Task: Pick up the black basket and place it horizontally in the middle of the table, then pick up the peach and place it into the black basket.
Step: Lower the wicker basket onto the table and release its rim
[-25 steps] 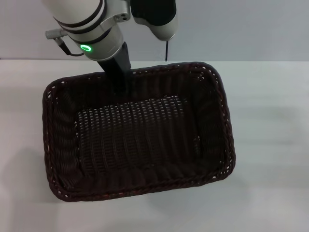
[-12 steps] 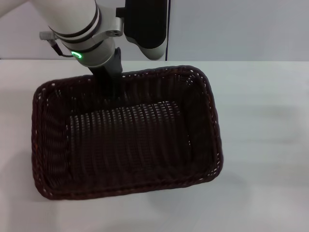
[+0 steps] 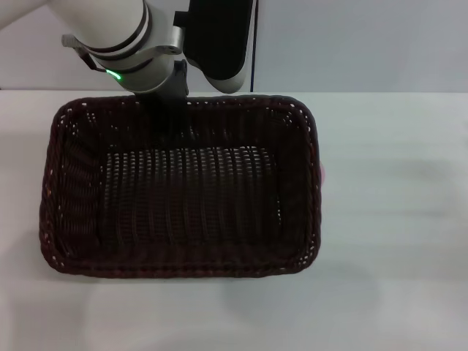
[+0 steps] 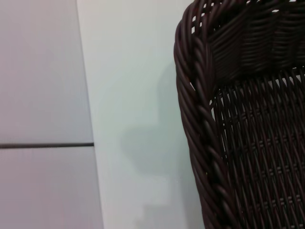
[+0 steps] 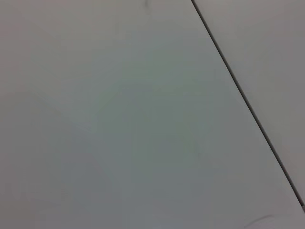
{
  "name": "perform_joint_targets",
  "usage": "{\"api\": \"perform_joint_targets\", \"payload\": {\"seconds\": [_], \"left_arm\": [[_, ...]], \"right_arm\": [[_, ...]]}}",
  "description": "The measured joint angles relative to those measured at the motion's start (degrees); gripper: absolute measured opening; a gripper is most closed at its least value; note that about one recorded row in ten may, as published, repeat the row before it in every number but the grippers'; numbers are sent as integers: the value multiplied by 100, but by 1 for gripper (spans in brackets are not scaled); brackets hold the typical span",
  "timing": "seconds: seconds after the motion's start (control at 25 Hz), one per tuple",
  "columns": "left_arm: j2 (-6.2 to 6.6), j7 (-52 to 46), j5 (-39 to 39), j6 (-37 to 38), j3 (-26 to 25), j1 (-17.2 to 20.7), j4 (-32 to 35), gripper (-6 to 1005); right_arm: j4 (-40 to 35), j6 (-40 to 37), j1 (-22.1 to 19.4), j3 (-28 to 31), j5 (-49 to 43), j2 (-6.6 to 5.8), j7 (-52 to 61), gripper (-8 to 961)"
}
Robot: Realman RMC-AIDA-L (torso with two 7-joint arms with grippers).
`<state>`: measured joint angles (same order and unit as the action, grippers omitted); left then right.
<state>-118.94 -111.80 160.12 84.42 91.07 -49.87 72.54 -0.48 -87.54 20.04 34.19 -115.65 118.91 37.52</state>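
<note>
The black basket (image 3: pixel 179 186) sits with its long axis running left to right across the white desk (image 3: pixel 395 219), its rim square to the desk's far edge. It lies somewhat left of the middle of the head view. I cannot tell whether its base is resting on the desk or held just above it.

The left claw (image 3: pixel 170 110) is at the basket's far long rim, reaching down from behind, left of the rim's midpoint. Its fingers are hidden by the wrist and the dark weave, so I cannot tell whether it is gripping the rim or has let go. The left wrist view shows only the braided rim at 1 rounded corner with bare desk beside it, and none of the claw's own fingers.

The right arm is not visible in the head view. Its wrist camera shows only a plain pale surface with a dark seam.

A small pink edge shows just beside the basket's right short side, which I take to be the peach (image 3: pixel 322 174), mostly hidden behind the rim. If so, it lies to the right of the basket and well away from the left claw, across about half the width of the weave. The right arm would seem better placed for that pick.
</note>
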Motion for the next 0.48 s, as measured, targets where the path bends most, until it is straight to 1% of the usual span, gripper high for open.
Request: {"api": "perform_joint_targets", "payload": {"seconds": [0.48], "left_arm": [[20,82,288,-194,-40,132,-1,177]], "right_arm": [[9,51,45,0,-5,0,-2,701]]}}
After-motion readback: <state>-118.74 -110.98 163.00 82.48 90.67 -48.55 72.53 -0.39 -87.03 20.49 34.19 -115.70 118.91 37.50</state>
